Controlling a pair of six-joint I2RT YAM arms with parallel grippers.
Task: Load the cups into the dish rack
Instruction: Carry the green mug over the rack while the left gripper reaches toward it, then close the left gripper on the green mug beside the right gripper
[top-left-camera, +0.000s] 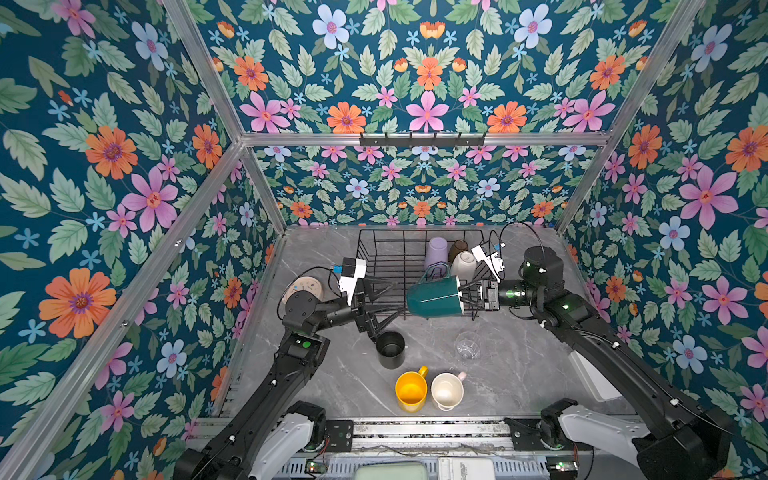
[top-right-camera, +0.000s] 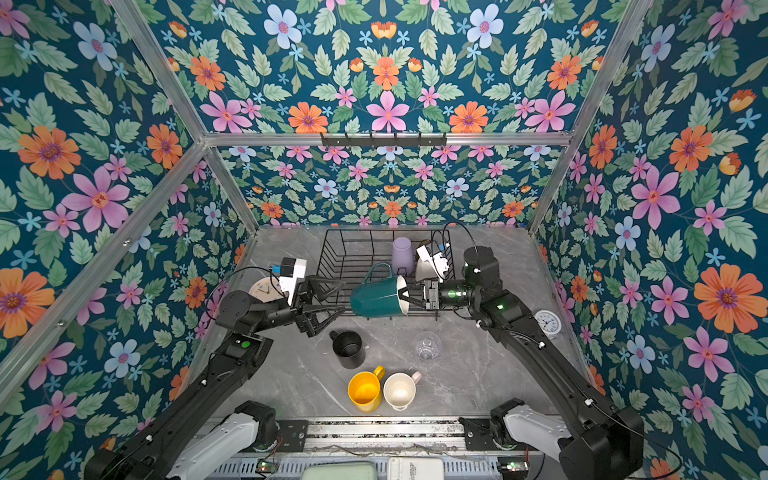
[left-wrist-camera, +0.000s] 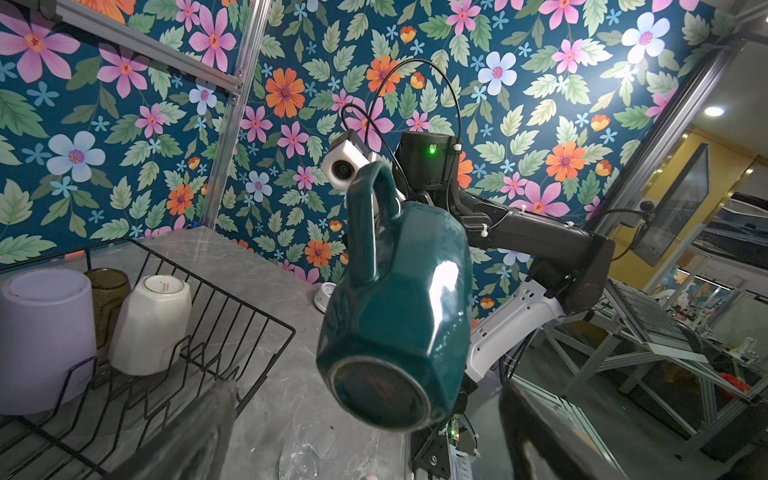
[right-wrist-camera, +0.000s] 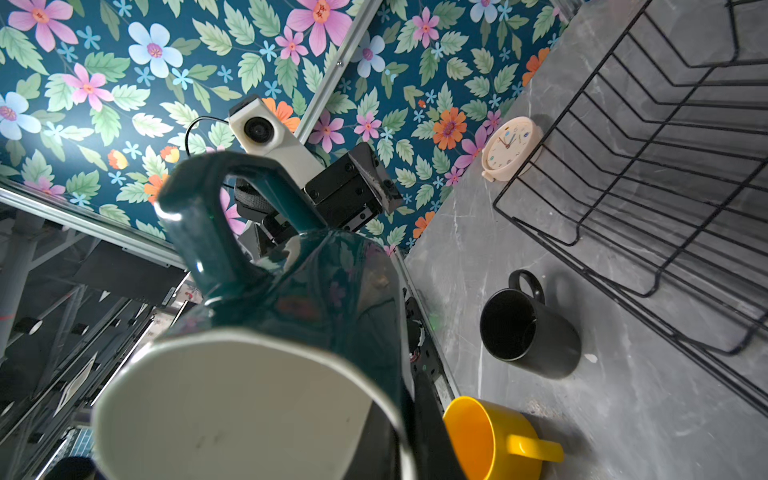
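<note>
- The right hand is closed narrow on the rim of the dark-green mug, with one finger inside the white interior. The mug hangs on its side, mouth to the right and handle pointing far, above the near edge of the dish rack.
- The left hand stands wide and empty just left of the mug, at the rack's near-left corner.
- As I judge it, the step in hand is bringing a fourth cup in. The lilac tumbler, white mug and olive-brown tumbler already stand mouth-down at the rack's far right.
- The next move calls for bringing the mug left into the open left hand. The left hand then needs to close on it.
- The black mug, clear glass, yellow mug and pale-pink mug wait upright on the near surface.
- The olive-brown tumbler is mostly hidden behind the white mug.
- The glass is faint against the grey surface.
- The held mug is clear of the rack's near rim.
</note>
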